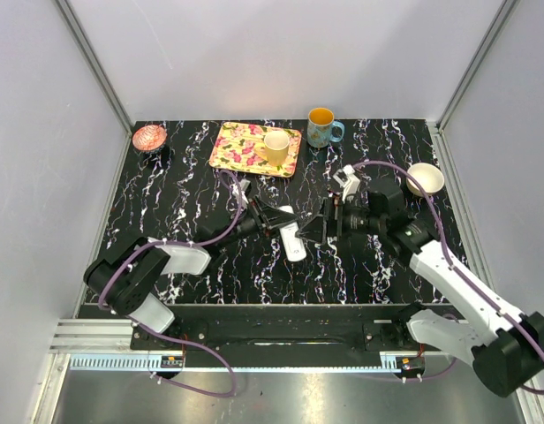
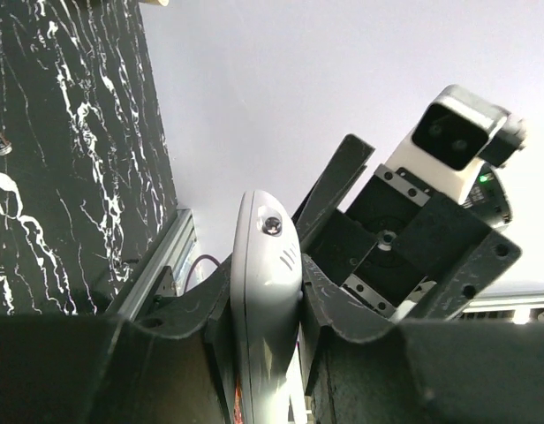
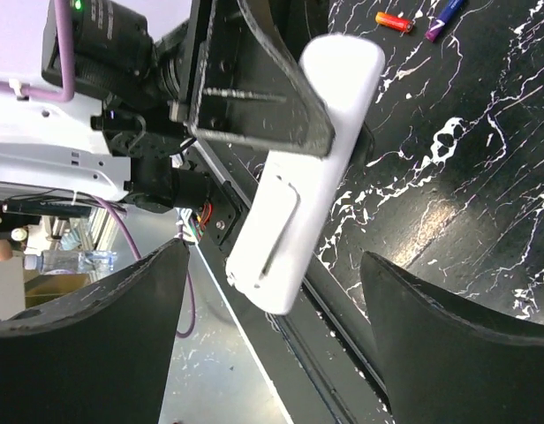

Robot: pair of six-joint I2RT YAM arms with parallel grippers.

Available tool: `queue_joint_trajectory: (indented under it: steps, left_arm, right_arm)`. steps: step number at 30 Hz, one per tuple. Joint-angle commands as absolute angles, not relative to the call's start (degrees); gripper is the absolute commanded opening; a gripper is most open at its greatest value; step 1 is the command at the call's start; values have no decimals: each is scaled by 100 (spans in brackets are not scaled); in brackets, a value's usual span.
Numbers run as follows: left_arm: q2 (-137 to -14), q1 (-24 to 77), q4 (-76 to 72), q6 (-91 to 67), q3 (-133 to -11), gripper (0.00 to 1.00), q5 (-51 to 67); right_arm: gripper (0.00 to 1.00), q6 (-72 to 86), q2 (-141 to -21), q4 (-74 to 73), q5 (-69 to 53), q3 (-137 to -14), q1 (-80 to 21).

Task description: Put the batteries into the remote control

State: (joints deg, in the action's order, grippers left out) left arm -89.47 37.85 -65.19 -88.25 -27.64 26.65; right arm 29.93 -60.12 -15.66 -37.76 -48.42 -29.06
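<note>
Now the left gripper point(image 2: 265, 309) is clamped tight on the remote point(image 3: 298, 177), holding it apparently clear of the black table point(image 1: 192, 203). The right gripper point(image 3: 274, 265) stands wide open and empty, just beside the remote. This looks like the compartment-opening step. The face shown carries a closed panel point(image 3: 274, 221), so next the right fingers must work it loose. Count: one remote, and two batteries beyond its far end, a red-orange battery point(image 3: 391, 19) and a purplish battery point(image 3: 449, 11).

The remote control point(image 3: 312, 168) is smooth white plastic with a soft gloss. The tabletop point(image 1: 192, 194) looks like polished black stone veined in white, catching reflections. The right end effector point(image 3: 276, 261) has matt black plastic fingers point(image 3: 86, 344). The red-orange battery point(image 3: 391, 19) wears a shiny wrap.
</note>
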Motion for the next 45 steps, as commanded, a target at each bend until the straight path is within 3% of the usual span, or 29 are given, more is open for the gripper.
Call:
queue_joint_trajectory:
  steps: [1,3,7,11,17,19,20,23,24,26,27,35,39,42,45]
  left_arm:
    - [-8535,3665,-6654,-8824,-2778,0,2900]
    - [-8429,3621,-6435,-8650,-2742,0,2831]
    - [-8306,3612,-5882,-8315,-2856,0,2602]
    - [-8218,3621,-4977,-7893,-3146,0,2382]
    - [-8297,3621,-4808,-7620,-3331,0,2127]
    - [-8332,3630,-4825,-7611,-3322,0,2109]
    - [-8358,3630,-4869,-7611,-3305,0,2109]
    - [-8411,3621,-5105,-7699,-3174,0,2100]
    - [-8420,3621,-5167,-7717,-3129,0,2101]
    - [-8420,3621,-5282,-7761,-3033,0,2118]
    - [-8411,3621,-5317,-7769,-2997,0,2136]
    - [-8376,3621,-5598,-7857,-2786,0,2066]
    - [-8472,3621,-5985,-7998,-2681,0,2039]
    - [-8543,3612,-6126,-8077,-2637,0,2048]
    - [-8561,3621,-6214,-8086,-2610,0,2030]
  right_arm:
    - [89,2742,-5459,-1319,-3648,-4492,-2874]
    - [87,3013,-5371,-1283,-3332,-4430,-2874]
    - [74,3147,-5474,-2115,-2392,-4937,-2918]
    - [73,2611,-6019,-3924,-735,-6176,-3488]
    - [76,2391,-6784,-5210,306,-7889,-4252]
    - [71,2382,-7144,-5649,831,-8234,-4481]
    - [67,2391,-7215,-5738,992,-8427,-4622]
    - [43,2382,-7260,-5836,1291,-8490,-4623]
    - [29,2382,-7268,-5853,1344,-8482,-4632]
    - [14,2399,-7295,-5871,1380,-8447,-4623]
    - [1,2399,-7330,-5880,1380,-8438,-4623]
    - [0,2372,-6900,-5222,1195,-7965,-4623]
    - [0,3207,-6767,-5184,2020,-7883,-4614]
    - [0,2357,-6759,-5055,1188,-7771,-4623]
    - [0,2267,-7090,-5254,1248,-7804,-4623]
